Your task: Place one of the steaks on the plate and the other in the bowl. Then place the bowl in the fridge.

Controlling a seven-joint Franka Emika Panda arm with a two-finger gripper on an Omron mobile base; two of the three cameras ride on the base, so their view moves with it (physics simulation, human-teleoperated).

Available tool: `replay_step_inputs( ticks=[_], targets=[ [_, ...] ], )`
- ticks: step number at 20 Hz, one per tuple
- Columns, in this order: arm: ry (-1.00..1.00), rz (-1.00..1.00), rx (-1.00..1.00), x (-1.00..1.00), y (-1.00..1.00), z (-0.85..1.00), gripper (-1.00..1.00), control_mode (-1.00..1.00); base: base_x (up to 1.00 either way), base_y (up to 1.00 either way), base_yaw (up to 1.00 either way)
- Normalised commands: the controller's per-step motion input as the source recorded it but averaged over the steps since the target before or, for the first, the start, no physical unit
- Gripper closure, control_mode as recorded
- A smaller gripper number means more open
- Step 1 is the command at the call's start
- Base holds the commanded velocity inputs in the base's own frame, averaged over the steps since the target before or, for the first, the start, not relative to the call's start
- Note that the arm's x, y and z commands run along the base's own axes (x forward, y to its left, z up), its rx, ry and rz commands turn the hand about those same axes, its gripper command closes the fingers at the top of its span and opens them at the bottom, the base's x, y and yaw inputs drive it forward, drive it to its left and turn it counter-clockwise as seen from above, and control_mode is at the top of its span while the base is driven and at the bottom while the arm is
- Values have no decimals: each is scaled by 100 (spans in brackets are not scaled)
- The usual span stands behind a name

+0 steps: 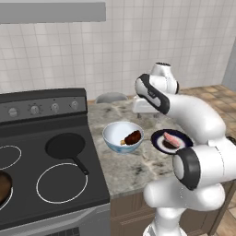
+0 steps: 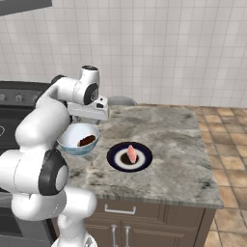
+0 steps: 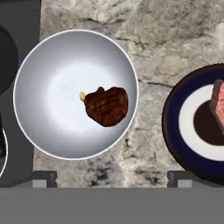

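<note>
- The dark steak (image 3: 106,106) lies flat in the bowl (image 3: 52,78), a little off-centre toward the plate side; its long axis runs across the hand view, with a small pale bone end sticking out on the side away from the plate.
- In the left base view that same steak (image 1: 132,137) leans against the bowl's (image 1: 110,133) inner wall, long axis slanting from the bone end low down to the upper rim.
- The pink steak (image 2: 130,153) sits on the plate (image 2: 116,159), tilted on edge rather than flat, its long axis pointing roughly away from the base.
- The pincer (image 3: 112,179) hangs above the counter (image 3: 175,39) with its fingers wide apart and nothing between them — one tip (image 3: 43,178) sits just below the bowl's rim in the hand view, the other (image 3: 180,178) just below the plate (image 3: 175,131).
- So the bowl lies ahead and to one side of the pincer, the plate ahead to the other side, bare counter straight ahead between them.
- In the hand view the plate is cut off by the frame edge, and its pink steak (image 3: 217,103) shows only as a sliver.
- In the base views the pincer's fingers are hard to make out behind the hand and arm; the arm's elbow covers part of the plate (image 1: 159,138) in the left base view.
- The stove (image 1: 41,152) with its skillet (image 1: 65,146) lies beyond the bowl, on the side away from the plate.
</note>
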Motion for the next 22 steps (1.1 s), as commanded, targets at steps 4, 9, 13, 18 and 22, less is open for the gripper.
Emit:
replay_step_inputs(
  ticks=[4, 9, 13, 18, 22],
  targets=[
    [0, 0, 0, 88, -13, -67, -100, -100, 0, 0, 0],
    [0, 0, 0, 63, -4, -58, -100, -100, 0, 0, 0],
    [1, 0, 0, 7, 11, -25, -100, -100, 0, 0, 0],
    [1, 0, 0, -13, 25, -43, -100, -100, 0, 0, 0],
    [0, 0, 0, 11, 3, -65, -100, -100, 0, 0, 0]
  ],
)
